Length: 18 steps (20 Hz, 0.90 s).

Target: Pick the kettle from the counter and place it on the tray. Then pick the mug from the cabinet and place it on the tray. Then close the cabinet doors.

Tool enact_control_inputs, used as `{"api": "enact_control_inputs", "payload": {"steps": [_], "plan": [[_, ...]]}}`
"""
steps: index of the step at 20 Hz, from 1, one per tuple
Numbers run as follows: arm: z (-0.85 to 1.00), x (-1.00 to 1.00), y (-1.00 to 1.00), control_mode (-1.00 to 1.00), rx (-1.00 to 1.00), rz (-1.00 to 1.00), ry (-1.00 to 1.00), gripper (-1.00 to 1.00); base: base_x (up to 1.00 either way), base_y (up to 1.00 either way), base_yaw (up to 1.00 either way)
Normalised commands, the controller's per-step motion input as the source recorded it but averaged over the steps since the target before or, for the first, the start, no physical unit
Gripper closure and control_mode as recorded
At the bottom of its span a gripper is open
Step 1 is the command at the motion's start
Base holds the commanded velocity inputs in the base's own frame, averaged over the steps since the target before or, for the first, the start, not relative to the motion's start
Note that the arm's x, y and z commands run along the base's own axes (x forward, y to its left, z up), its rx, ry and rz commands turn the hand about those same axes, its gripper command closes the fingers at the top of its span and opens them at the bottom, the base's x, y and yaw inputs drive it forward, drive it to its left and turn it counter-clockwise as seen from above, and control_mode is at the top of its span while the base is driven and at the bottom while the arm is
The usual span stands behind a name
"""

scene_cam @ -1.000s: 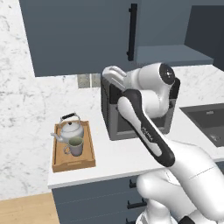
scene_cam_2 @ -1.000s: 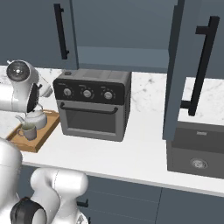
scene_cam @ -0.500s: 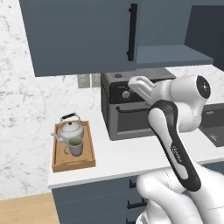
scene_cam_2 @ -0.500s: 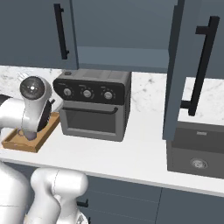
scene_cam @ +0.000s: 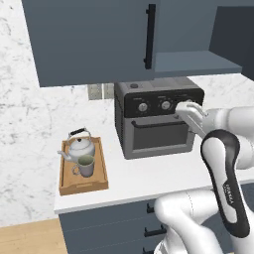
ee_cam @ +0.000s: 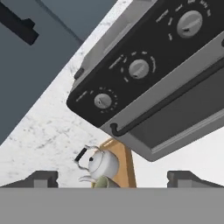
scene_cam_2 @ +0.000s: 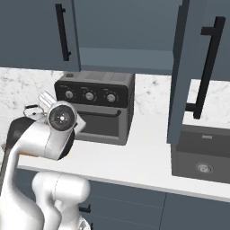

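The arm has swung away from the tray (scene_cam: 101,163) and off to the right: a second ago its hand hung just over the kettle and mug, and now the gripper (scene_cam: 188,107) sits in front of the black oven (scene_cam: 158,123), level with its knobs. The gripper's fingers stand wide apart with nothing between them, so it has let go and come away empty.

That leaves the first two parts of the job looking finished. The kettle (scene_cam: 79,147) stands upright on the far half of the wooden tray, and the mug (scene_cam: 85,165) sits just in front of it, on the near half, the two touching or very nearly so. The tray lies on the table (scene_cam: 149,181) to the left of the oven.

What remains, as I judge it, is the cabinet (scene_cam_2: 126,27). The right cabinet door (scene_cam_2: 191,74) hangs well open, swung out over the table near the sink (scene_cam_2: 202,155), its black bar handle facing outward. The left door (scene_cam: 94,39) looks closed or nearly so; from here I can't tell if it is fully flush. The arm's swing rightward fits a reach toward that open door, which will need pushing back toward the cabinet face. The oven stands close below, but the arm is out in front of it and has free room as it rises.
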Motion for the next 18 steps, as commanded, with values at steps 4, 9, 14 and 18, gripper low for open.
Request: {"api": "enact_control_inputs", "payload": {"steps": [4, 9, 14, 18], "plan": [[-0.26, -0.27, -0.64, -1.00, 0.07, 0.00, -0.11, -1.00, 0.00, 0.00, 0.00], [-0.17, -0.20, -0.66, -1.00, 0.08, 0.00, -0.16, -1.00, 0.00, 0.00, 0.00], [-0.18, -0.24, -0.61, -1.00, 0.09, 0.00, -0.26, -1.00, 0.00, 0.00, 0.00], [-0.16, -0.06, -0.59, -1.00, 0.12, 0.00, -0.31, -1.00, 0.00, 0.00, 0.00]]}}
